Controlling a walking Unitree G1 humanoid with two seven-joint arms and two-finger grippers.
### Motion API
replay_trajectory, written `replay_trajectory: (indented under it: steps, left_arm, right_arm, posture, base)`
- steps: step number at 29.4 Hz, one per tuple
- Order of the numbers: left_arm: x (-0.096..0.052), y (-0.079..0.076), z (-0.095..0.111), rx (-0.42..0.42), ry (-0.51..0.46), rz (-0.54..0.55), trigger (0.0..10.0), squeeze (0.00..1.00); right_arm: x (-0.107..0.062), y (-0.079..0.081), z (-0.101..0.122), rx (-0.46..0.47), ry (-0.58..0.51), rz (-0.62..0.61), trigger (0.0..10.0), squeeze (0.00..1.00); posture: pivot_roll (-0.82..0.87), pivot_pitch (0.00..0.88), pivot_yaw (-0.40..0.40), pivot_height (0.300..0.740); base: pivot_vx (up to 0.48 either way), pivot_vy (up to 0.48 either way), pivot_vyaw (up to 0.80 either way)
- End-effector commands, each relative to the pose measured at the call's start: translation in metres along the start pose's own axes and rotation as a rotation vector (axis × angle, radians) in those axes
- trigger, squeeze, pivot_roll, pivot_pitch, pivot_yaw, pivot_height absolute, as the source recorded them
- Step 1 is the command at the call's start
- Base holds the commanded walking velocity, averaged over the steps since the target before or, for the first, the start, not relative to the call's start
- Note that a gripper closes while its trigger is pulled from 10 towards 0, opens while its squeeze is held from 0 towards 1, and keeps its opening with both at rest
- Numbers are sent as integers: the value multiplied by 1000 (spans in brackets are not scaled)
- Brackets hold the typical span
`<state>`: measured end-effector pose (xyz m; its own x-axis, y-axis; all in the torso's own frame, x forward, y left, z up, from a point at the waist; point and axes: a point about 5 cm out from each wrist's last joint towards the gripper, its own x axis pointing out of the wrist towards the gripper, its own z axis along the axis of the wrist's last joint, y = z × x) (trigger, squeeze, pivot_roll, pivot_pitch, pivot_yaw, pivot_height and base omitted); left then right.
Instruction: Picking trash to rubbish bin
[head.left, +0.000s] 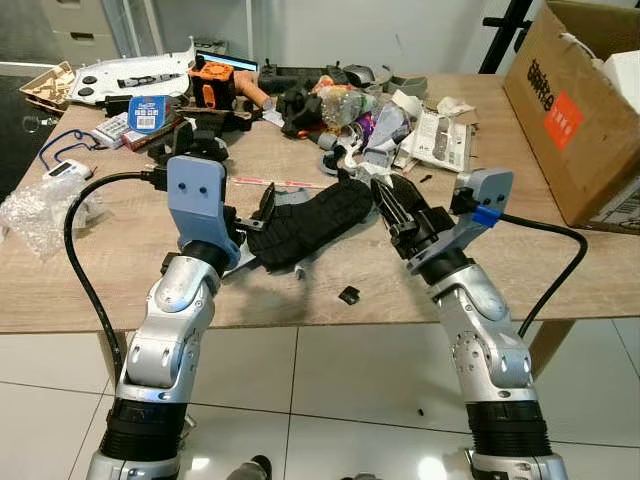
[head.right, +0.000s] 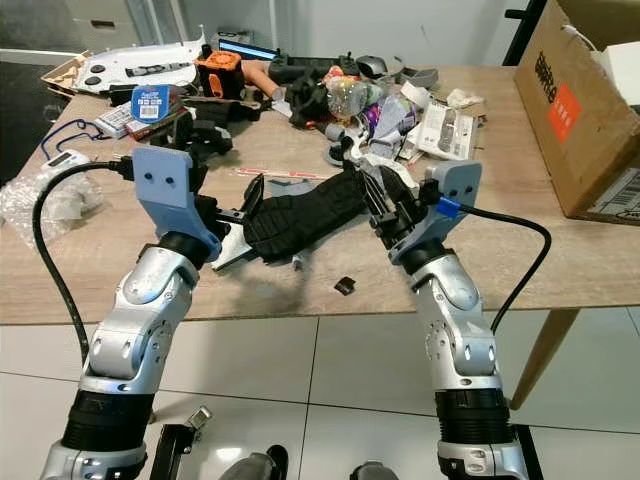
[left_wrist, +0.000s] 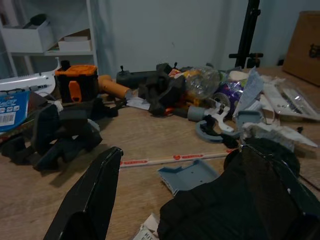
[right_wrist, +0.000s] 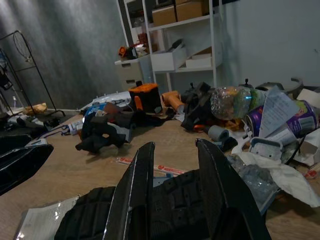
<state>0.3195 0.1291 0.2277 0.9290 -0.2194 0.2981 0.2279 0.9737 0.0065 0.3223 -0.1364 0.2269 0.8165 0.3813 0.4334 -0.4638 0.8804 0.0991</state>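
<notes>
A: Where did the trash sit?
B: A black rubber sole (head.left: 312, 222) lay near the table's (head.left: 560, 280) front edge, between both grippers. Left gripper (head.left: 262, 210) stood apart at one end; right gripper (head.left: 392, 207) also apart, at the other end.
A: What crowded it?
B: Clutter behind: a crushed plastic bottle (head.left: 345, 103), an orange-black box (head.left: 214, 83), and papers (head.left: 440, 137). A cardboard box (head.left: 580, 110) sat at the right edge, and a small black scrap (head.left: 348, 295) near the front edge.

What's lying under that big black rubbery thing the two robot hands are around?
Under the black treaded piece a grey plastic plate and a bit of white paper stick out on the wooden table. Whatever else lies beneath is covered.
</notes>
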Motion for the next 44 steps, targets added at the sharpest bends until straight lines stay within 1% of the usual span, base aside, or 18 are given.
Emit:
replay_trajectory:
  steps: [1,5,10,12,15,16,20,22,25,26,27,29,30,32,35,40,41,44]
  left_arm:
    - [-1,-4,-1,-26,-13,-12,10000,0]
    - [-1,-4,1,-27,-25,-13,10000,0]
    - [1,-3,2,-20,-28,-12,10000,0]
    - [0,-2,2,-22,-30,-7,10000,0]
    - [0,-2,2,-22,-30,-7,10000,0]
    - [1,-1,2,-21,-29,-6,10000,0]
    - [0,0,2,-26,-29,1,10000,0]
    - [1,1,1,-24,-27,3,10000,0]
    - [1,2,1,-23,-27,5,10000,0]
    - [0,2,1,-24,-28,6,10000,0]
    - [0,2,2,-25,-29,7,10000,0]
    - [1,2,2,-25,-28,7,10000,0]
    - [2,2,1,-25,-27,7,10000,0]
    - [2,2,1,-24,-26,8,10000,0]
    - [1,2,1,-26,-28,8,10000,0]
    - [2,2,2,-27,-28,8,10000,0]
    - [1,2,1,-26,-28,9,10000,0]
    - [1,2,1,-24,-28,12,10000,0]
  right_arm:
    - [-1,4,2,-6,-11,15,10000,0]
    - [-2,5,2,-4,-13,20,10000,0]
    - [0,5,1,-2,-13,21,10000,0]
    - [-2,6,1,-1,-11,24,10000,0]
    - [-2,6,1,0,-12,24,10000,0]
    - [-1,6,1,2,-11,26,10000,0]
    - [-2,9,0,5,-8,34,10000,0]
    - [-1,9,0,8,-7,35,10000,0]
    - [0,9,-1,8,-4,38,10000,0]
    - [-1,10,-1,9,-5,40,10000,0]
    - [-2,10,-1,9,-7,41,10000,0]
    - [-1,10,0,10,-8,41,10000,0]
    - [-1,9,-1,9,-5,40,10000,0]
    - [-1,9,-1,9,-4,40,10000,0]
    - [-2,9,0,10,-5,41,10000,0]
    - [-1,9,0,10,-6,41,10000,0]
    - [-2,9,0,10,-4,43,10000,0]
    - [-1,10,-1,11,-3,45,10000,0]
  posture:
    - [35,159,-11,740]
    - [34,126,-4,740]
    - [37,158,-9,740]
    - [37,124,-4,740]
    - [37,127,-5,740]
    - [40,158,-9,740]
    - [39,127,-6,740]
    - [42,155,-11,740]
    - [41,163,-11,740]
    - [39,134,-6,740]
    - [39,134,-6,740]
    - [40,142,-8,740]
    - [39,168,-10,740]
    - [39,168,-10,740]
    - [38,135,-7,740]
    - [37,139,-8,740]
    - [37,163,-13,740]
    - [39,148,-13,740]
  base:
    - [334,0,0]
    - [337,0,0]
    - [337,0,0]
    - [337,0,0]
    - [335,0,0]
    - [341,0,0]
    - [337,0,0]
    - [336,0,0]
    - [336,0,0]
    - [337,0,0]
    - [334,0,0]
    - [334,0,0]
    - [330,0,0]
    - [330,0,0]
    - [326,0,0]
    - [326,0,0]
    - [322,0,0]
    - [315,0,0]
